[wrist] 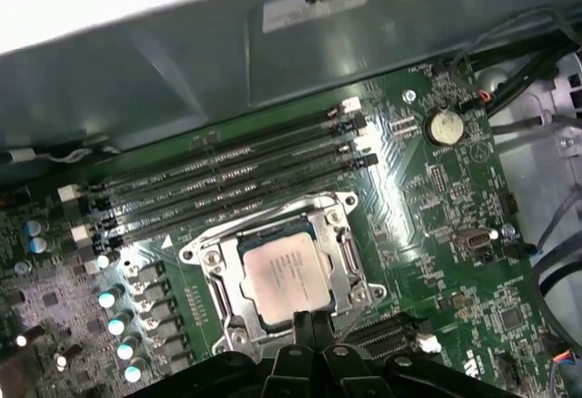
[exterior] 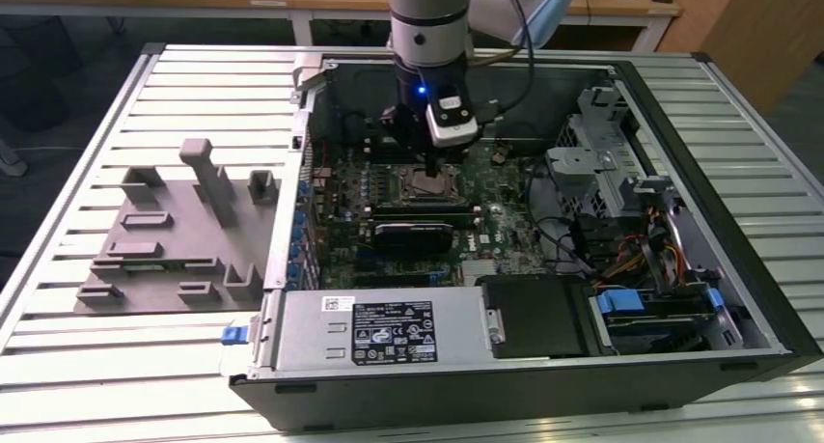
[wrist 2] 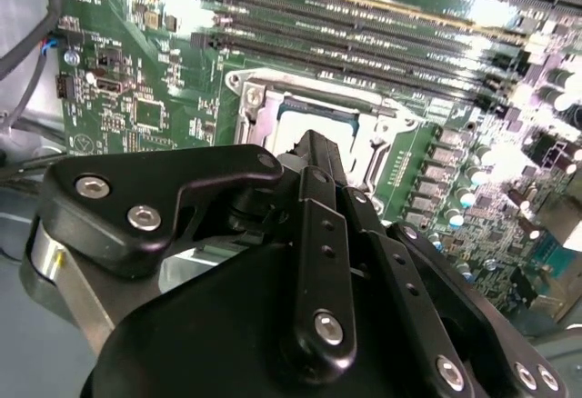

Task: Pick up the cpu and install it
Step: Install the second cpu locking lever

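Note:
The cpu [wrist: 286, 275] lies flat in the motherboard socket, its silver-grey top facing up inside the metal frame [wrist: 205, 257]. In the second wrist view a strip of the cpu [wrist 2: 318, 121] shows just past the fingertips. My gripper [wrist: 305, 318] hangs right over the edge of the cpu, its two black fingers [wrist 2: 314, 189] pressed together with nothing between them. In the exterior view the gripper [exterior: 431, 161] stands upright inside the open computer case, directly above the socket [exterior: 427, 184].
Memory slots [wrist: 227, 175] run beside the socket. The case holds a power supply [exterior: 373, 332], a drive cage [exterior: 605, 163] and loose cables [exterior: 618, 240]. Grey holder blocks [exterior: 168, 231] sit on the slatted table at the exterior view's left.

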Motion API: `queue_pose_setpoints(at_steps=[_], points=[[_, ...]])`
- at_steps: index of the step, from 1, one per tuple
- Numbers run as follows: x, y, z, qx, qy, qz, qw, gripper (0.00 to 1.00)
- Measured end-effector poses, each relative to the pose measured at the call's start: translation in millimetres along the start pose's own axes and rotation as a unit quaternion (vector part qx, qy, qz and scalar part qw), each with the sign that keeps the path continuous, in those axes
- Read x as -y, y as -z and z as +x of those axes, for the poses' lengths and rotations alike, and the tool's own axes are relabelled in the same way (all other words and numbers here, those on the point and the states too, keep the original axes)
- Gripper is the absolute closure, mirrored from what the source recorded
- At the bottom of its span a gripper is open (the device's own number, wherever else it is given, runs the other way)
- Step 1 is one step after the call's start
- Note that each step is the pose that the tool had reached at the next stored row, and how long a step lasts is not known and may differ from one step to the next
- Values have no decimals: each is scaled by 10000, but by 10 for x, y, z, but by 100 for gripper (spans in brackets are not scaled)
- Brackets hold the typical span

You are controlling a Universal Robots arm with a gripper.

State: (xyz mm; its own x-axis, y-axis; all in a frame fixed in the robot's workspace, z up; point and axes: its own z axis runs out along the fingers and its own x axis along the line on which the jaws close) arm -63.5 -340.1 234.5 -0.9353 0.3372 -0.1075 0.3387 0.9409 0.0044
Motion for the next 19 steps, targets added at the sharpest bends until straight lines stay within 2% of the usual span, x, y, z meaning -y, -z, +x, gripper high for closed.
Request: queue_pose_setpoints(at_steps=[19], points=[[227,-8,-82,0,0,0,10000,89]])
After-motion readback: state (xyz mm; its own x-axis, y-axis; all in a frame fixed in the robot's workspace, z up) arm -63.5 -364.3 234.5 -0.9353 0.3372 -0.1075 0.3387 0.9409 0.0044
